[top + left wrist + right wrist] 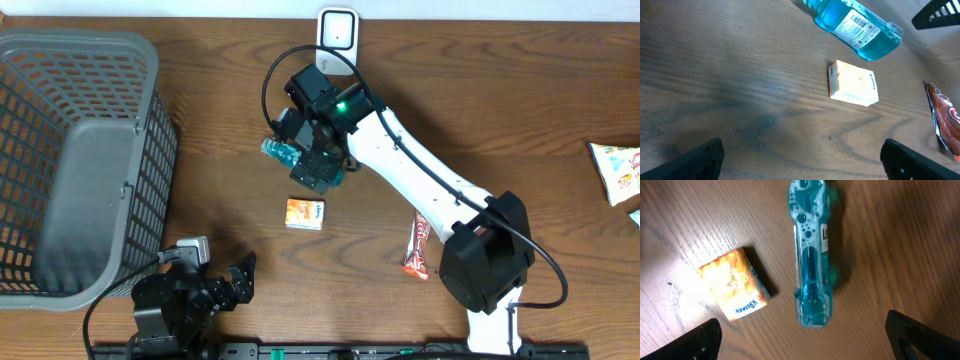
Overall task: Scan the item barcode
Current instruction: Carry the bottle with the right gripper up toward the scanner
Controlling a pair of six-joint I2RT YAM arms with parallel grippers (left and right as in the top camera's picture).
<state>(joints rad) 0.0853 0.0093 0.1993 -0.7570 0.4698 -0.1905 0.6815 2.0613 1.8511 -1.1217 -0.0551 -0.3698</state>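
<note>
Seemingly at pick-up: the blue bottle (810,255) lies flat at 11 o'clock from the tissue pack (305,212), under the right gripper (812,339), jaws wide and empty. Next, grip its body and show its barcode to the scanner (338,30) at 12 o'clock. The left gripper (802,157) rests wide, empty.

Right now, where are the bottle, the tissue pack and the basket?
bottle (810,255): right wrist view, middle of its body.
tissue pack (732,292): right wrist view, its top face.
basket (155,150): overhead view, its right mesh wall.
</note>
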